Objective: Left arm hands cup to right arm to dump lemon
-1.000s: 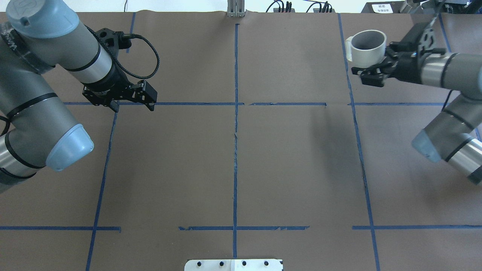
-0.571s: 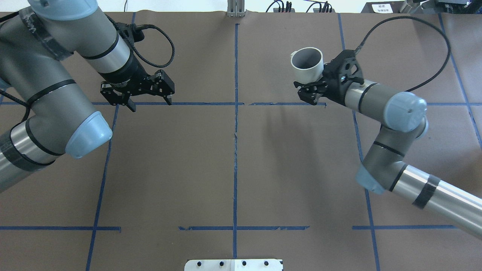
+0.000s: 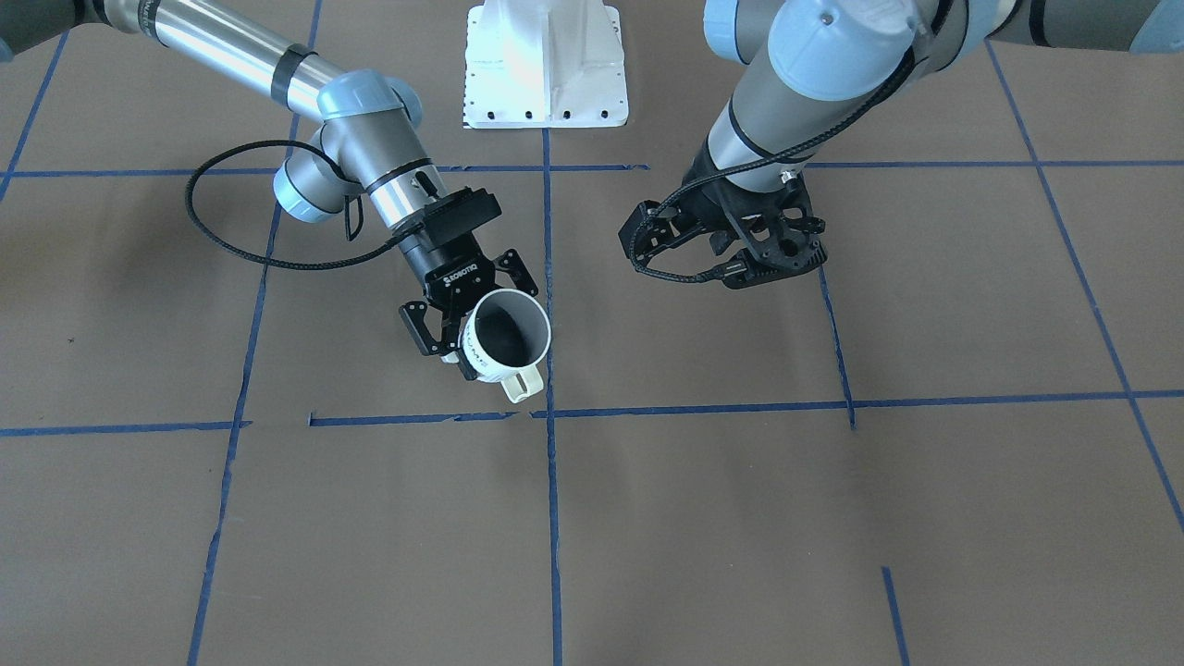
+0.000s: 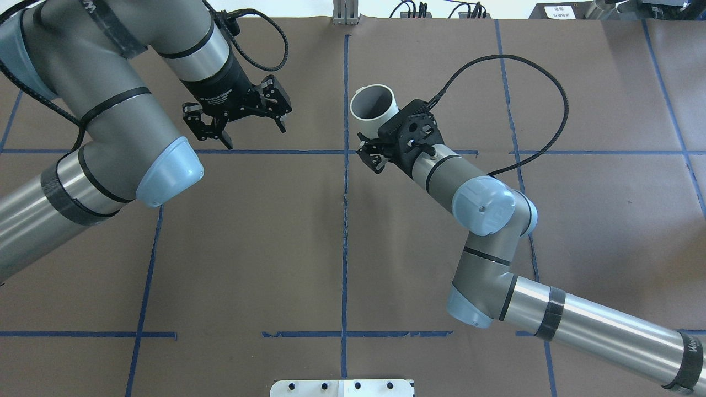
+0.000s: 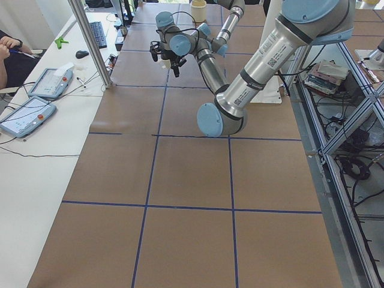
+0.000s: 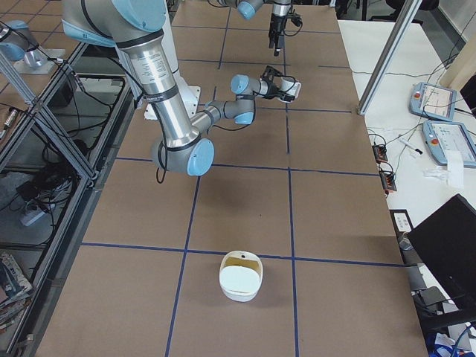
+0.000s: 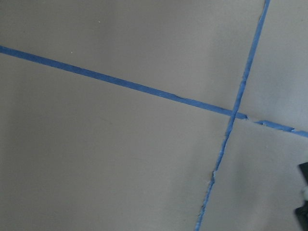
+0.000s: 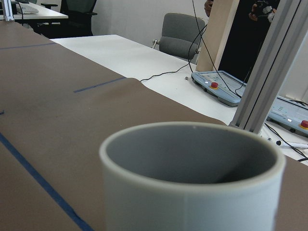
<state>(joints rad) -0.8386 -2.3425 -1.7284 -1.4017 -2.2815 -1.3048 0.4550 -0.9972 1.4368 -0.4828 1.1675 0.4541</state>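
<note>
- The cup (image 4: 375, 105), a white ceramic mug with a grey inside and a squared loop handle, is held upright with its mouth up. It hangs above the brown paper just past the blue tape crossing (image 4: 346, 151), on the far side from the robot's base and a little to the robot's right.
- The black two-finger right gripper (image 3: 474, 314) is clamped on the cup's lower wall, one finger on each side, so the right arm is the nearer arm.
- The black two-finger left gripper (image 4: 255, 135) is spread apart and holds nothing. It hovers on the other side of the crossing, with the cup to its right across the centre tape line.
- The cup's long axis is vertical. Its handle seems to point toward the left arm's side.
- No lemon shows in the cup. The overhead view shows only grey wall, and the wrist view cannot see the bottom.
- With the right gripper holding the cup, the coming move looks like a handover to the left gripper.
- A white rounded bowl (image 6: 239, 291) sits well away from the crossing, toward the robot's right end.
</note>
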